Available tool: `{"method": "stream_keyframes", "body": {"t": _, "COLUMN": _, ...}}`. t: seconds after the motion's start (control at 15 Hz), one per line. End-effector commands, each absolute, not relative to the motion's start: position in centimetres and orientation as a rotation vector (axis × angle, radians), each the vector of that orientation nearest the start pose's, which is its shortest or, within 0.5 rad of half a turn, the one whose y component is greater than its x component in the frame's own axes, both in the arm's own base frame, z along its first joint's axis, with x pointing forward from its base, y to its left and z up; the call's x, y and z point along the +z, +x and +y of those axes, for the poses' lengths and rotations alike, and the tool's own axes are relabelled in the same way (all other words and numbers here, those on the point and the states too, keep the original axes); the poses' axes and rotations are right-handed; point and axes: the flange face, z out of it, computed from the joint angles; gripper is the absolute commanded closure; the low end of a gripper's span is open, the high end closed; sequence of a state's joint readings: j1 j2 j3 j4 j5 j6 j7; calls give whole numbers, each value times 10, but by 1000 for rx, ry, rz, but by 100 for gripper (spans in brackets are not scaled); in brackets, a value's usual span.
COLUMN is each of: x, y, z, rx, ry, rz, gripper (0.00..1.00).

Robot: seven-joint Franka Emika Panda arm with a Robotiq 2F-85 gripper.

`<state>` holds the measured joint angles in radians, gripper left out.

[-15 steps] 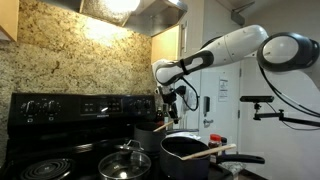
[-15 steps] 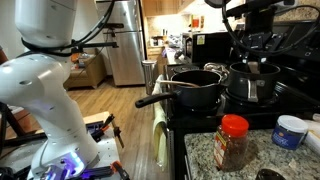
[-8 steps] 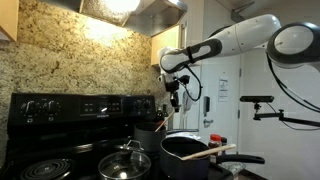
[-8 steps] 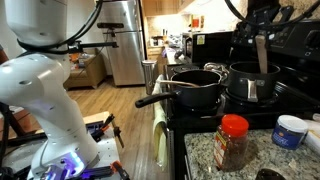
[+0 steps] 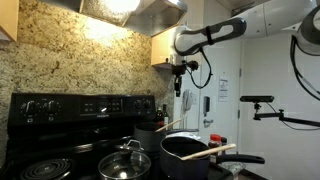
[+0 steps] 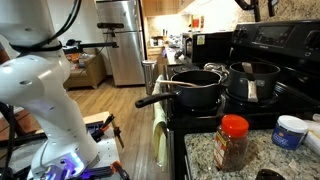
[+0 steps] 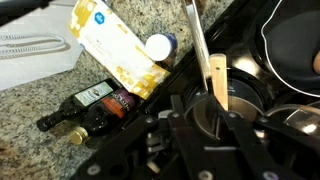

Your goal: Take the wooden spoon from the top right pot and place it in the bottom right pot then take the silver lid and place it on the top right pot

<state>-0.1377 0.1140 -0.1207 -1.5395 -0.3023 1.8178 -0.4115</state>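
My gripper (image 5: 179,68) (image 5: 179,84) is high above the stove, clear of the pale wooden spoon, which stands in the small pot. The small dark grey pot (image 5: 150,132) stands below and to its left; it also shows in the other exterior view (image 6: 255,78) and, from above, in the wrist view (image 7: 232,98). The large black pot (image 5: 190,155) (image 6: 195,88) holds a thicker orange-tan utensil (image 5: 207,152). The silver lid (image 5: 125,160) rests on a pan at the front left. In the wrist view the spoon (image 7: 217,80) stands in the small pot.
A range hood (image 5: 130,8) hangs overhead to the left of the gripper. On the granite counter beside the stove are a red-capped spice jar (image 6: 232,142), a white tub (image 6: 290,131), a dark bottle (image 7: 90,108) and a yellow packet (image 7: 115,45).
The gripper has risen, leaving the wooden spoon in the small grey pot.
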Motion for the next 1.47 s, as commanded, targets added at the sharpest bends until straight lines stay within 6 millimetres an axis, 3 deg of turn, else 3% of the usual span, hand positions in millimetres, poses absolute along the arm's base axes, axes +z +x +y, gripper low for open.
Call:
{"method": "stream_keyframes", "body": {"t": 0.0, "x": 602, "y": 569, "z": -167, "rx": -184, "ry": -3465, "rz": -376, "gripper": 86}}
{"method": "stream_keyframes", "body": {"t": 0.13, "x": 599, "y": 567, "z": -166, "rx": -199, "ry": -3471, "rz": -374, "gripper": 86}}
{"method": "stream_keyframes", "body": {"t": 0.2, "x": 597, "y": 567, "z": -165, "rx": -194, "ry": -3483, "rz": -356, "gripper": 44}}
{"method": "stream_keyframes", "body": {"t": 0.27, "x": 594, "y": 567, "z": -165, "rx": -194, "ry": -3501, "rz": -321, "gripper": 42}}
{"method": "stream_keyframes", "body": {"t": 0.67, "x": 561, "y": 585, "z": -159, "rx": -57, "ry": -3437, "rz": -438, "gripper": 5}}
{"method": "stream_keyframes", "body": {"t": 0.8, "x": 545, "y": 594, "z": -156, "rx": 7, "ry": -3390, "rz": -530, "gripper": 0}}
{"method": "stream_keyframes", "body": {"t": 1.13, "x": 505, "y": 611, "z": -164, "rx": 72, "ry": -3185, "rz": -744, "gripper": 0}}
{"method": "stream_keyframes", "body": {"t": 1.4, "x": 487, "y": 615, "z": -175, "rx": 187, "ry": -3107, "rz": -809, "gripper": 0}}
